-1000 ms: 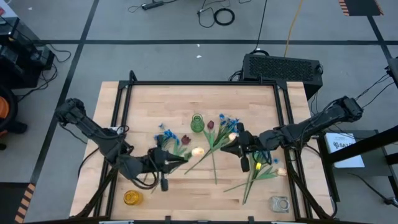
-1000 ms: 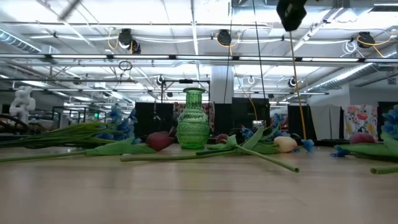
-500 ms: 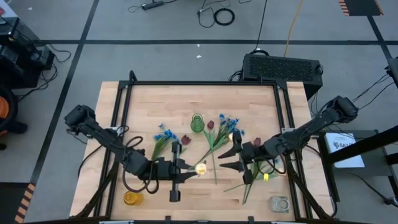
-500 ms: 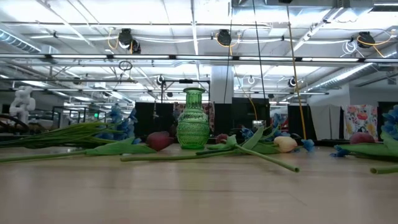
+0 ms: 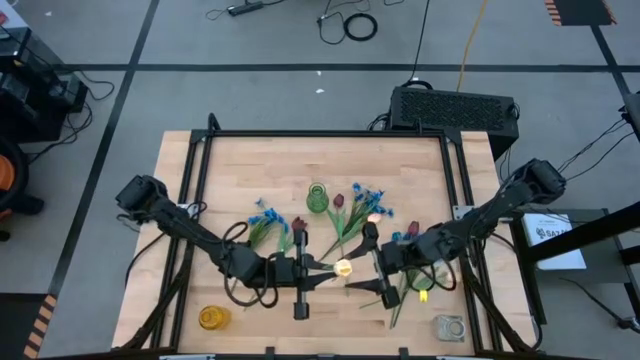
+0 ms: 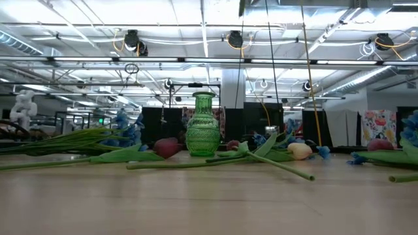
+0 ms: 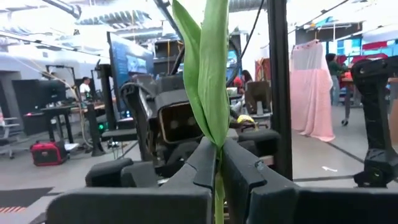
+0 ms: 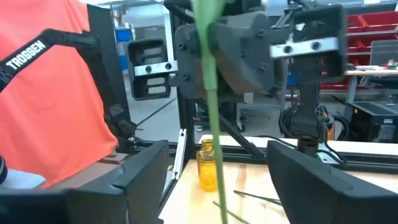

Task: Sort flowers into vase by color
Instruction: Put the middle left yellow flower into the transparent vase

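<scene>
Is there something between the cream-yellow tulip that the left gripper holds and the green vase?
Nothing solid blocks it. The left gripper holds the cream-yellow tulip above the table, and the green vase stands farther back, mouth uncovered. Only loose flowers lie on the wood between them, and the open right gripper faces the tulip.

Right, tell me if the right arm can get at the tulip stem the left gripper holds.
Probably yes: the right gripper faces the left gripper, open, with the tulip stem between them and nothing else blocking.
</scene>
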Tool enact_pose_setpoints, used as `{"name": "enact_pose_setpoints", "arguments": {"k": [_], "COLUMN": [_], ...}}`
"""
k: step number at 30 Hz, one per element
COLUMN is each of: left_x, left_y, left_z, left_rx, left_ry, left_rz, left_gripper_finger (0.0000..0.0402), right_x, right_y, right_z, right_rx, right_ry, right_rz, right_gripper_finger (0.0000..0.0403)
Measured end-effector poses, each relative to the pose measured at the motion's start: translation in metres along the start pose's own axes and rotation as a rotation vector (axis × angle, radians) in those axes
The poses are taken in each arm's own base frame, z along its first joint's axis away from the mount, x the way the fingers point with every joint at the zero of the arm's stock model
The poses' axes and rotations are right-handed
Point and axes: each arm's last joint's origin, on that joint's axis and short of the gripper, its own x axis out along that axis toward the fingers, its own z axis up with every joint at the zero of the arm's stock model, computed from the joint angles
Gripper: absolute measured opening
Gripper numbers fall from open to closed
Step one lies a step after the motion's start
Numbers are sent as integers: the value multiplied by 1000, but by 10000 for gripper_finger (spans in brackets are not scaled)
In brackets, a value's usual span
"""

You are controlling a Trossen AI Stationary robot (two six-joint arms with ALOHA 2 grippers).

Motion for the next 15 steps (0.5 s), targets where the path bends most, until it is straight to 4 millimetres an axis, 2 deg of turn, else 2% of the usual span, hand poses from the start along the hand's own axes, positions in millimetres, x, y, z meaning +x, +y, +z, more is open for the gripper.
{"name": "enact_pose_setpoints", "arguments": {"k": [9,15], "left_x": [4,4], "left_y": [4,4], "left_z": [-7,-8], "left_rx": [-7,-2], "left_ry": [20,28], "left_rz": [13,12], "left_gripper_finger": [15,15], "right_x": [9,8], "right_y": [4,4], "right_z": [4,5], "right_rx": [-27,-26], "right_ry": [23,13], "right_rz": [-2,-1], "right_gripper_finger": [247,198]}}
